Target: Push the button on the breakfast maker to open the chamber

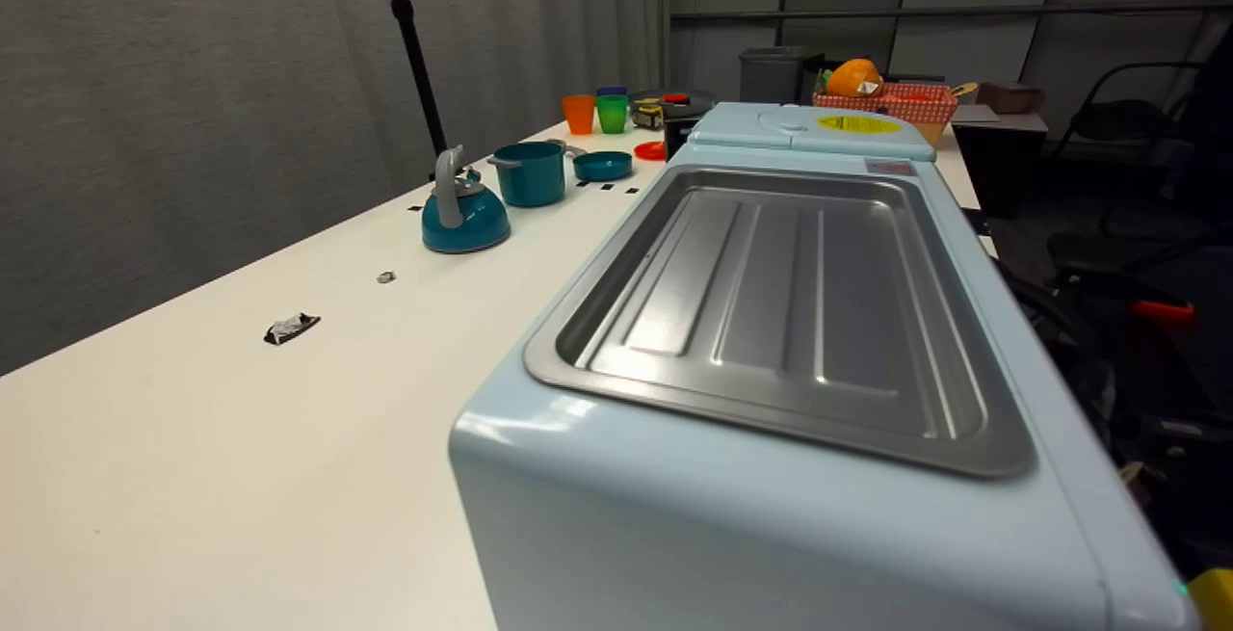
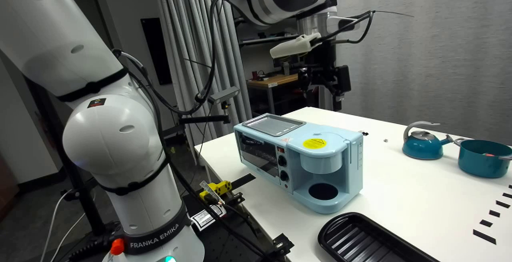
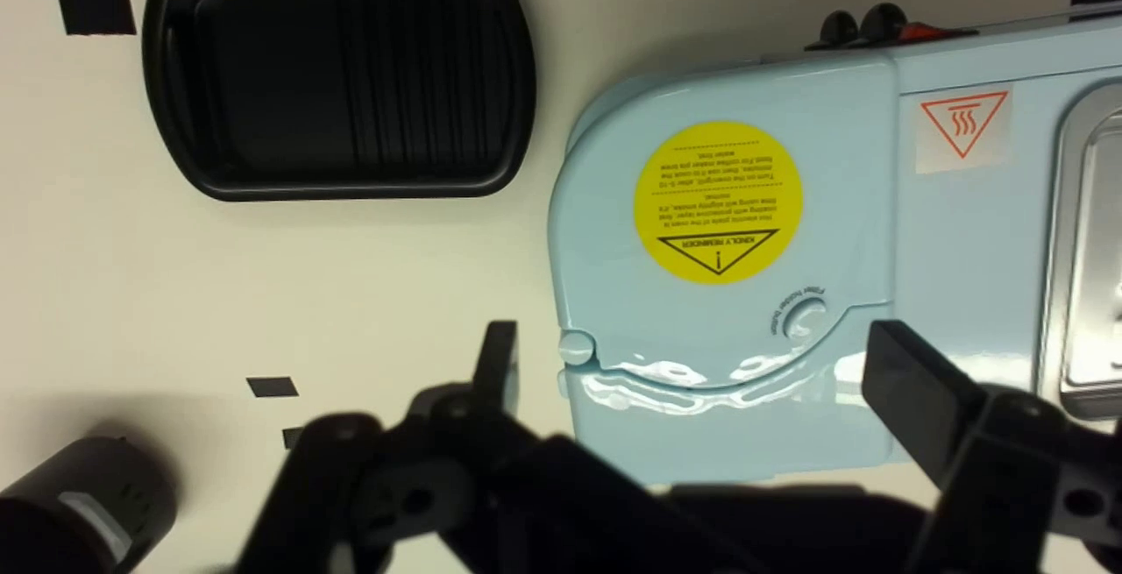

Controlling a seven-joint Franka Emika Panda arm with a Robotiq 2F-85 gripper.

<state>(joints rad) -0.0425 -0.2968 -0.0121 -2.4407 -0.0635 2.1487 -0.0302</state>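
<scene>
Two black fingers (image 3: 920, 399) of the end effector (image 3: 697, 342) stand wide apart at the bottom of the wrist view, one just left of centre, one toward the right. Between and above them in the frame lies the pale blue breakfast maker (image 3: 846, 232), stretching from the centre to the right edge. On its top, right of centre and below the yellow sticker (image 3: 719, 203), sits the round button (image 3: 805, 320), lettered "Filter holder button"; both fingers are apart from it. Toward the upper right is a red heat-warning label (image 3: 962, 123), and the metal tray (image 3: 1100, 294) runs off the right edge. A black pan (image 3: 280, 83) lies at upper left; a dark cylinder (image 3: 96, 504), its kind unclear, fills the lower left corner.

In an exterior view the white arm (image 2: 116, 130) rises at the left and crosses the top, the end effector hanging right of centre, higher than the breakfast maker. In both exterior views the breakfast maker stands on the white desk (image 2: 420, 198), with a teal kettle (image 2: 424, 146) and a teal pot (image 2: 482, 164) apart from it. In an exterior view an orange cup (image 1: 578, 116) and a green cup (image 1: 612, 116) stand near the top centre, a red-checked basket (image 1: 915, 109) at upper right.
</scene>
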